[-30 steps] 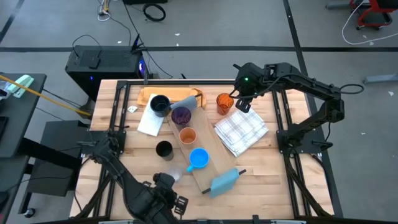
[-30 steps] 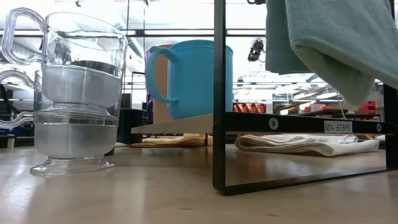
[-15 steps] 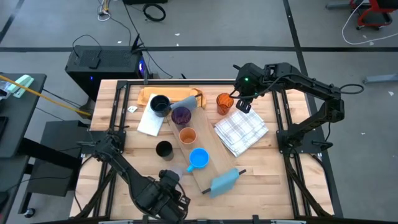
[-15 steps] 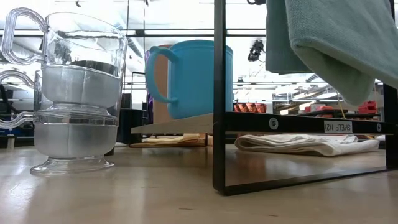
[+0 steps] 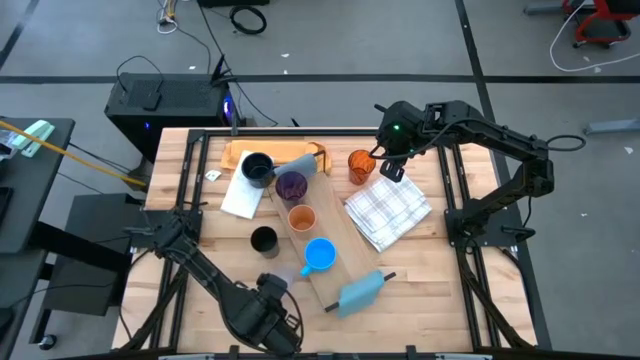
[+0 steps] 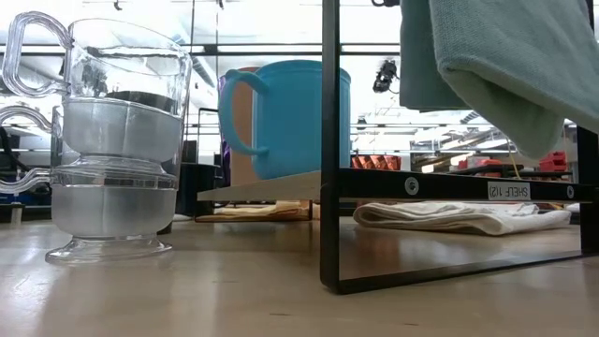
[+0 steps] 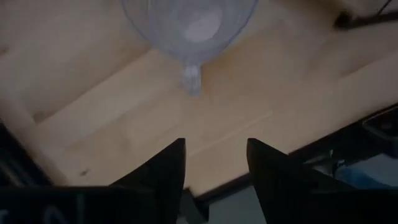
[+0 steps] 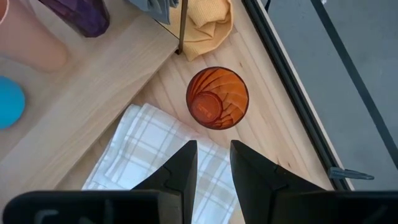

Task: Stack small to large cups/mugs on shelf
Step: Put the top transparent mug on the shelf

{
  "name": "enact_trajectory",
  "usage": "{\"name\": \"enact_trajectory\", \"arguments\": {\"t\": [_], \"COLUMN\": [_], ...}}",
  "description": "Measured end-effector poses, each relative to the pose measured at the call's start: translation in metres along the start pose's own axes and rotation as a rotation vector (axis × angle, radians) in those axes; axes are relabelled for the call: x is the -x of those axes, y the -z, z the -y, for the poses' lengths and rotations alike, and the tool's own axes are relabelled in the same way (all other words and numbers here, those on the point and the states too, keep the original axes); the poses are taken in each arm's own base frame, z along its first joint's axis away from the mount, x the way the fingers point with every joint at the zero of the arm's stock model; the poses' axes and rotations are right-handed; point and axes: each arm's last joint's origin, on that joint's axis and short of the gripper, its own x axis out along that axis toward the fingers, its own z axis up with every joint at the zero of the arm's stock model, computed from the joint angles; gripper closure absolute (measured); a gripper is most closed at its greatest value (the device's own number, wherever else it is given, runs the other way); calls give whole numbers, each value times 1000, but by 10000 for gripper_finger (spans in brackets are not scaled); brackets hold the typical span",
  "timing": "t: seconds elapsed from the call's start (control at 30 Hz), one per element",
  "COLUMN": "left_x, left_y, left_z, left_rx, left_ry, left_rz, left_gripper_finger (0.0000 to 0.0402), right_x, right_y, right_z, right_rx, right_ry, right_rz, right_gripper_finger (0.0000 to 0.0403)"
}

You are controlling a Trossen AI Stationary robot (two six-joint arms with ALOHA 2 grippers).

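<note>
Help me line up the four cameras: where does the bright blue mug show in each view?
High view: bright blue mug on the shelf, near its front end.
Low view: centre, on the shelf's edge.
Left wrist view: not in it.
Right wrist view: a blue sliver at the frame's edge.
Shared landmark: the shelf, also in the right wrist view.

bright blue mug [image 5: 319,254], purple tumbler [image 5: 291,185], white checked cloth [image 5: 388,212].
</note>
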Motion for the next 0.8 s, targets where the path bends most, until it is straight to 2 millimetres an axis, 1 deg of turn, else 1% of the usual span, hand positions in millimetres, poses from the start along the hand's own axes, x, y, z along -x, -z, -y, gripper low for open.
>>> {"name": "enact_trajectory", "arguments": {"t": [0.1, 0.23, 0.4, 0.53, 0.8], "left_x": [-2, -13, -22, -26, -26], "left_y": [-6, -15, -18, -19, -23], "left_z": [1, 0, -1, -2, -2], "left_rx": [-1, -8, -11, -16, -40], "left_ry": [-1, -42, -81, -97, -98], "left_rz": [46, 54, 55, 54, 66], "left_gripper_finger": [222, 228, 228, 230, 244], "right_x": [0, 0, 0, 0, 0], "right_y": [0, 0, 0, 0, 0], "right_z": [0, 0, 0, 0, 0], "right_rx": [0, 0, -2, -3, -4], "right_ry": [0, 0, 0, 0, 0], "right_rz": [0, 1, 0, 0, 1], "right_gripper_finger": [300, 300, 300, 300, 300]}}
